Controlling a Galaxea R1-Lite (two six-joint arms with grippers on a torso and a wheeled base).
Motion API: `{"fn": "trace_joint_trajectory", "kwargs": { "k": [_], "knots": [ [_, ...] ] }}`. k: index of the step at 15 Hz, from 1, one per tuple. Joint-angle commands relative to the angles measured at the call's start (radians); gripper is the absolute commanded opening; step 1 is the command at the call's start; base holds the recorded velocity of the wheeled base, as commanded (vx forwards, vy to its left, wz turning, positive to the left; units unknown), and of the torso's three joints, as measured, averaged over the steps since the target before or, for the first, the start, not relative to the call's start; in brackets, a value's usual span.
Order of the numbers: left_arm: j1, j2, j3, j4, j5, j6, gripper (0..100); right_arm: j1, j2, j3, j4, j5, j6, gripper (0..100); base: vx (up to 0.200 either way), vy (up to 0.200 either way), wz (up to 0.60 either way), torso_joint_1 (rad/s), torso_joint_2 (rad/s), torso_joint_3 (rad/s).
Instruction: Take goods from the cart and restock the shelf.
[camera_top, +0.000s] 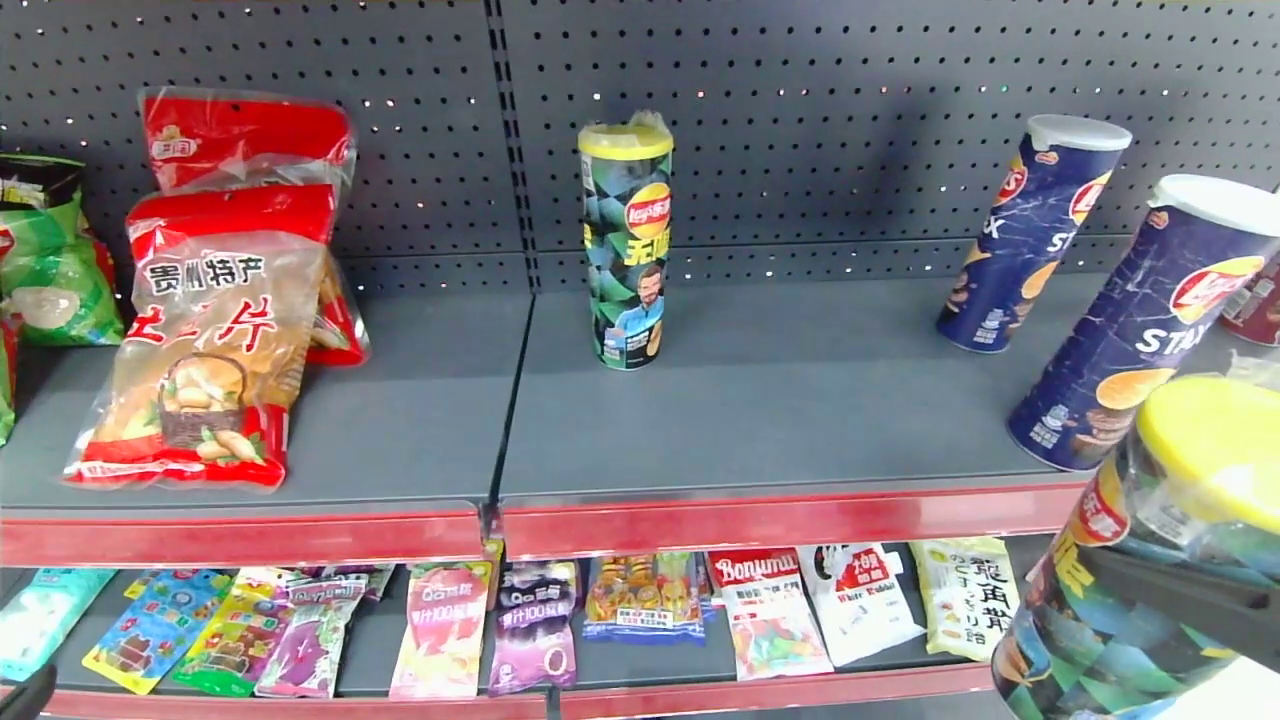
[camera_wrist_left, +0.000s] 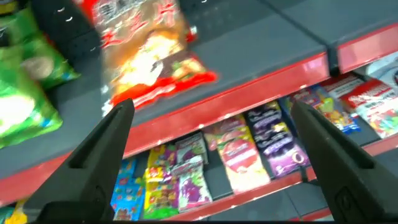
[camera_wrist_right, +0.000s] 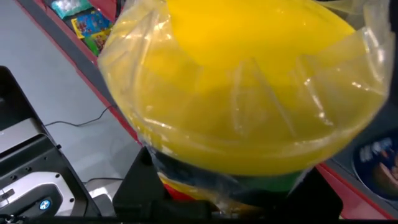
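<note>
The right hand (camera_wrist_right: 230, 202) gripped a yellow-lidded chip can (camera_top: 1195, 450), held in front of the upper shelf's (camera_top: 800, 420) right end. The left hand (camera_wrist_left: 211, 109) was open, facing the snack packets (camera_wrist_left: 249, 155) on the shelf below.

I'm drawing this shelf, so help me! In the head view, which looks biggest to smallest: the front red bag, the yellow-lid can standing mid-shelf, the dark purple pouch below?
1. front red bag
2. standing yellow-lid can
3. dark purple pouch
The bag sits nearer the camera than the can, so its real lead is unsure.
</note>
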Motion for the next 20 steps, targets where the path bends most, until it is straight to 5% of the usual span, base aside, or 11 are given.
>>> {"fn": "trace_joint_trajectory", "kwargs": {
  "k": [1,9,14,17,20],
  "knots": [
    [0.0,-0.001,-0.001,0.0,0.001,0.0,100,0.001,-0.001,0.0,0.0,0.0,0.001,0,0.0,0.0,0.0,0.0,0.0,0.0],
    [0.0,-0.001,0.001,0.0,0.002,0.0,100,0.007,0.012,-0.023,-0.002,0.017,0.001,0,0.075,0.0,0.0,-0.001,0.0,0.001],
    [-0.008,0.052,-0.004,-0.005,-0.031,0.019,100,0.089,0.052,-0.103,-0.002,0.037,0.004,0,0.0,0.0,0.0,0.0,0.0,0.0],
    [-0.009,0.306,-0.136,-0.069,-0.265,0.017,100,0.096,0.079,-0.129,-0.028,0.036,0.005,0,0.0,0.0,0.0,0.0,0.0,0.0],
    [-0.028,0.578,-0.277,-0.206,-0.311,0.011,100,0.095,0.075,-0.123,-0.029,0.036,0.01,0,0.0,0.0,0.0,0.0,0.0,0.0]
  ]
}}
